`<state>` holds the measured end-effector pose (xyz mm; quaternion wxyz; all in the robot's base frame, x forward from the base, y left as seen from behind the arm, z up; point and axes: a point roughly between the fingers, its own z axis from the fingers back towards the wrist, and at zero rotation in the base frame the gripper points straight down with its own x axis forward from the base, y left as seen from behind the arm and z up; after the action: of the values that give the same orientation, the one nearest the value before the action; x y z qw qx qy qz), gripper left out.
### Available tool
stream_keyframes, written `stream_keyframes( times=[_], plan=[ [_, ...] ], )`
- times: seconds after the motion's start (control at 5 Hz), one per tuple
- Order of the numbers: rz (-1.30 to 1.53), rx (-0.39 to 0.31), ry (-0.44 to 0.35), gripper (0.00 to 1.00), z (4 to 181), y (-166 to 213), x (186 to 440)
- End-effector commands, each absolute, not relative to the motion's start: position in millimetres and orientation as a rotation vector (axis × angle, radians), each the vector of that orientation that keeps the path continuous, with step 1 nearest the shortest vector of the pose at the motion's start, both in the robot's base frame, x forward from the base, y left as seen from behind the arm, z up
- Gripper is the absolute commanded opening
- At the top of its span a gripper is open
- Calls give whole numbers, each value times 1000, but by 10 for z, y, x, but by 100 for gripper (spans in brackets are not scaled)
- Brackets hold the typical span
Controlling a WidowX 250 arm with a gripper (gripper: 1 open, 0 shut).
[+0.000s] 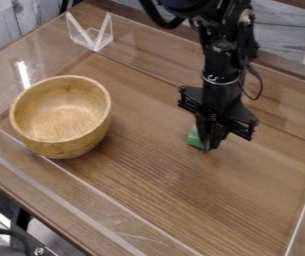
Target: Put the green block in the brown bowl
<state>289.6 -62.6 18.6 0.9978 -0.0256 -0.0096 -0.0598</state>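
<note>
Clenched beside the green block [194,139] with the black gripper [212,142], pointing straight down; block low at the wooden table [141,195], well right of the brown bowl [68,140]

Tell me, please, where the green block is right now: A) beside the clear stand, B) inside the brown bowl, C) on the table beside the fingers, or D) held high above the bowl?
C: the green block lies on the table right of the brown bowl, with the fingers closed beside it at table level.
</note>
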Motion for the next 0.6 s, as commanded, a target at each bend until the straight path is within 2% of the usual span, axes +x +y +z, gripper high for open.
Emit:
stream_keyframes(
  times=[0.0, 0.4],
  plan=[
    [-119, -65, -6, 0, 229, -606, 2859],
    [-88, -89, 69, 0, 309, -570, 2721]
  ],
)
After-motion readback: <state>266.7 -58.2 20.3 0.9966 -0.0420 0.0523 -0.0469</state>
